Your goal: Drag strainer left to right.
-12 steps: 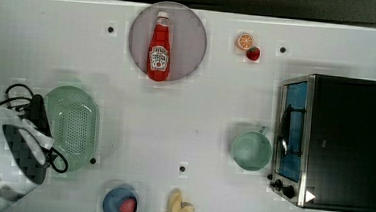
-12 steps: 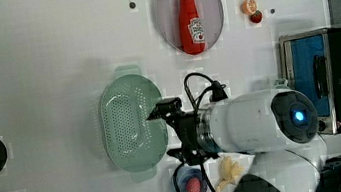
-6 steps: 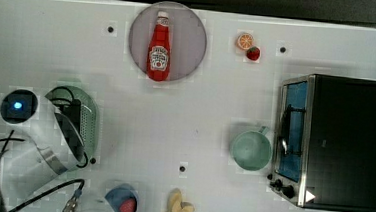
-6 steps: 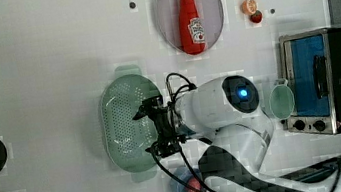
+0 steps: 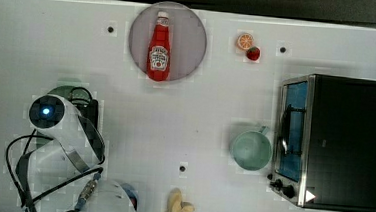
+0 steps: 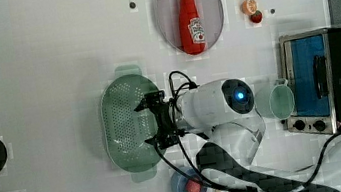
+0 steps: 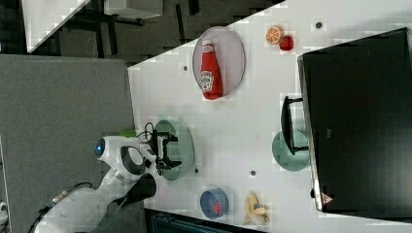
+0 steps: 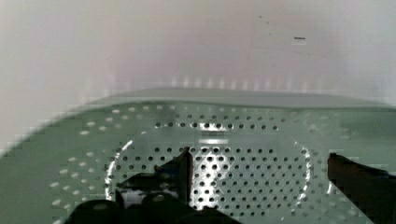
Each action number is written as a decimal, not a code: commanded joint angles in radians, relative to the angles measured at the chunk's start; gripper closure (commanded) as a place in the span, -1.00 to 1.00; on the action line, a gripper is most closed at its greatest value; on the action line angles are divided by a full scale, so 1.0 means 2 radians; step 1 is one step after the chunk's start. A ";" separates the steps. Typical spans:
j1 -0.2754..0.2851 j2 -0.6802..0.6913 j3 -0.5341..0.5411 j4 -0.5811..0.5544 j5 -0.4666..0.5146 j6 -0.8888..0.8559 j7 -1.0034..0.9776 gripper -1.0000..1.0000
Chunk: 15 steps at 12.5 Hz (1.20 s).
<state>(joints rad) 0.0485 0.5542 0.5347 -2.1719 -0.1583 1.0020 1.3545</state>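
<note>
One step in hand, reaching: claw [image 6: 154,121] spread wide, gripping nothing, above strainer [image 6: 127,125] at nine o'clock on worktop [image 5: 216,98]; next, lowering inside, then dragging toward three o'clock.

The strainer [image 6: 127,125] lies at the left view's left of the mug [image 6: 280,101]. The ketchup bottle [image 6: 190,18] rests on a plate [image 6: 164,6].

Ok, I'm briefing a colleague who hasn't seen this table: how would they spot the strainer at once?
Start at the toaster oven on the left view's right, then cross the white table past the round teal mug. The strainer lies beneath the end effector: pale mint green, oblong, bigger than the mug, its bottom dotted with holes.
</note>
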 commanded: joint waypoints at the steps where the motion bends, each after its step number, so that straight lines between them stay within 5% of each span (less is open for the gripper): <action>1: 0.014 -0.007 -0.019 -0.013 -0.004 0.030 0.022 -1.00; 15: -0.014 -0.065 -0.108 -0.081 -0.022 0.042 -0.032 -1.00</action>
<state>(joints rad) 0.0438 0.4275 0.3345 -2.3105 -0.1897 1.0957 1.3477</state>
